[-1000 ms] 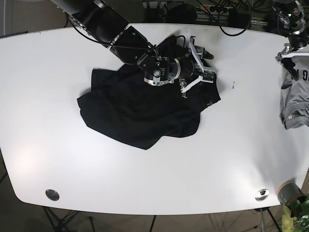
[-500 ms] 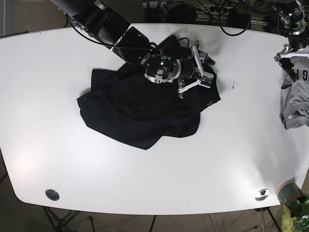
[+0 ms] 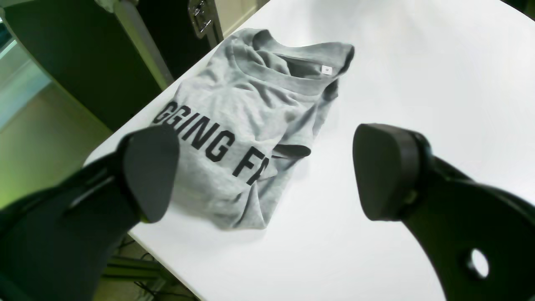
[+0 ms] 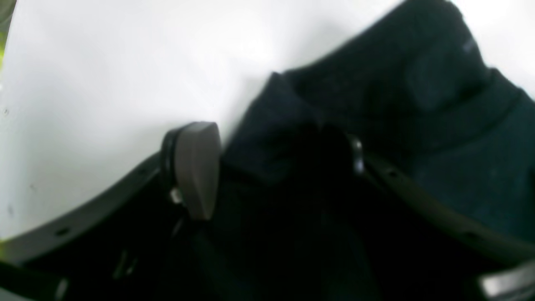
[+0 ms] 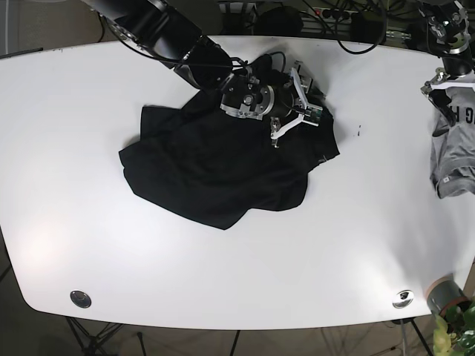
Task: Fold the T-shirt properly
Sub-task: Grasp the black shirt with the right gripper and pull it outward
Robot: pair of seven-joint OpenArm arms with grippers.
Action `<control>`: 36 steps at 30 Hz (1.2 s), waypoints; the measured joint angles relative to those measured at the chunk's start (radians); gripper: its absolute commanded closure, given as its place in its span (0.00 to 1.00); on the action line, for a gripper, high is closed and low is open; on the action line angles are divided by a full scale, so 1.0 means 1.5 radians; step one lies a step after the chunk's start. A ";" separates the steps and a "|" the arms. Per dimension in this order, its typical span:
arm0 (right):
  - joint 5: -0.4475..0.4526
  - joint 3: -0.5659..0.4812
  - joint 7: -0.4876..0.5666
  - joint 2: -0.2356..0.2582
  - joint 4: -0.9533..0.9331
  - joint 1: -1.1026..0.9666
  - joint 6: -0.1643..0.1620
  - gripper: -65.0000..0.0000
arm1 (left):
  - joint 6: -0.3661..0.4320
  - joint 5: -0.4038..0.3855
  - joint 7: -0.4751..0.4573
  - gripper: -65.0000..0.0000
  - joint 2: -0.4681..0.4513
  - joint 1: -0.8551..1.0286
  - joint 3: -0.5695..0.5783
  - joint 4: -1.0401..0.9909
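A crumpled black T-shirt [image 5: 215, 170] lies near the middle of the white table [image 5: 223, 274]. My right gripper [image 5: 297, 104] is low over its far right part. In the right wrist view this gripper [image 4: 276, 161] is open, with a dark fold of the shirt [image 4: 418, 83] between its fingers and one grey pad [image 4: 196, 167] at the cloth's edge. A grey T-shirt [image 3: 250, 108] with black letters lies at the table's right edge [image 5: 453, 156]. My left gripper [image 3: 267, 171] hovers above it, open and holding nothing.
The table's edge runs close beside the grey shirt, with floor and a table leg [image 3: 142, 42] beyond it. Cables [image 5: 356, 37] lie along the back edge. Round metal fittings [image 5: 80, 299] sit at the front corners, and a grey pot [image 5: 444, 294] stands at the front right.
My right gripper has shifted a little toward the back of the table over the black shirt and turned slightly. The left arm and both shirts have stayed put.
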 measured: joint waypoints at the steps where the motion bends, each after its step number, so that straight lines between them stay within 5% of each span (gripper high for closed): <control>1: -0.013 0.002 0.008 -0.005 -0.004 -0.003 0.001 0.44 | 0.000 0.000 0.000 0.03 0.000 0.000 0.000 0.000; 6: -0.035 0.025 0.018 -0.020 -0.016 -0.018 0.002 0.47 | -0.001 0.000 -0.001 0.03 0.000 0.000 0.000 -0.010; 15: -0.041 0.053 0.021 -0.021 -0.018 -0.018 0.005 0.96 | -0.001 0.000 0.000 0.03 0.000 0.000 0.000 -0.034; 27: -0.071 0.214 -0.069 0.003 0.103 -0.043 0.016 0.97 | 0.002 0.000 -0.001 0.03 -0.001 0.000 0.003 -0.034; 36: -0.069 0.329 -0.107 0.030 0.288 -0.042 0.029 0.97 | -0.002 0.000 -0.001 0.03 -0.003 -0.002 0.109 -0.033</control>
